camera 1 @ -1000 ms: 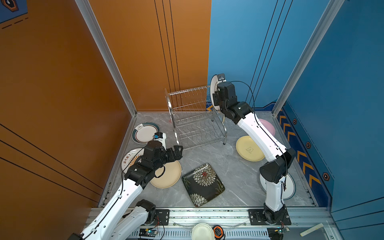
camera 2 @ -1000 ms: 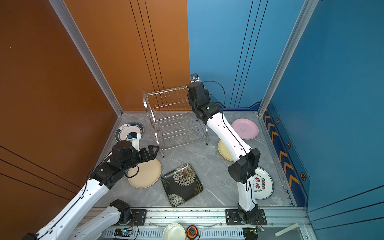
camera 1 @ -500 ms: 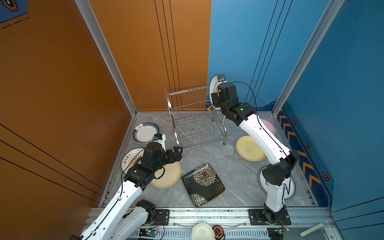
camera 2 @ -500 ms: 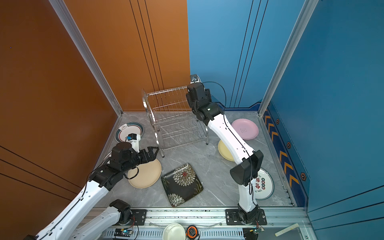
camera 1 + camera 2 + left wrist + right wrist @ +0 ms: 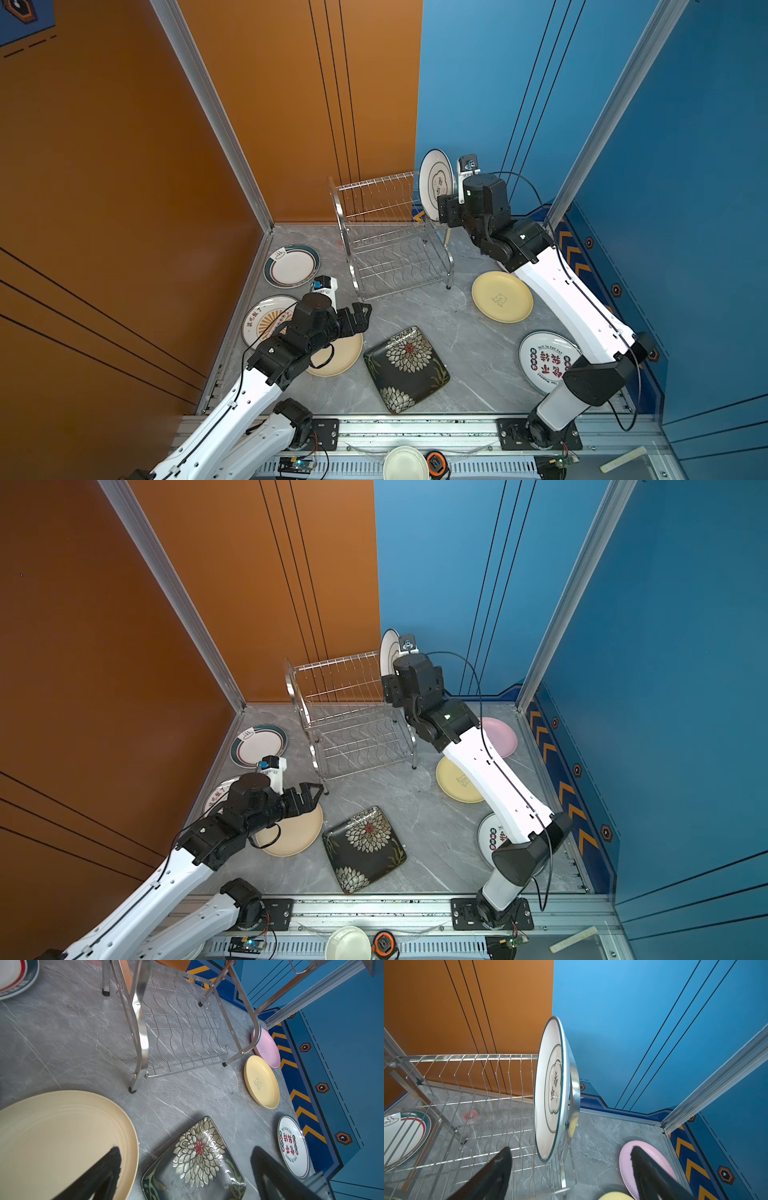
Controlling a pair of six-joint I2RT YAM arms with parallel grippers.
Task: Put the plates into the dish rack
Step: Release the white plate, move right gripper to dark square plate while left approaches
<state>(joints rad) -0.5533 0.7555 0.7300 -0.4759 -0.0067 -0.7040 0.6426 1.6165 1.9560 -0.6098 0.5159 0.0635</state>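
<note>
Holding your right gripper spread wide, you are gripping nothing | green-rimmed white plate is standing on edge just ahead, in the end slot on the upper tier of the dish rack | your left gripper is hovering spread over the cream plate, beside the square black floral plate.

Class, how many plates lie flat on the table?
7: teal-rimmed, sunburst and cream at left; black floral centre; yellow, pink and red-lettered at right. None looks fully hidden.
</note>
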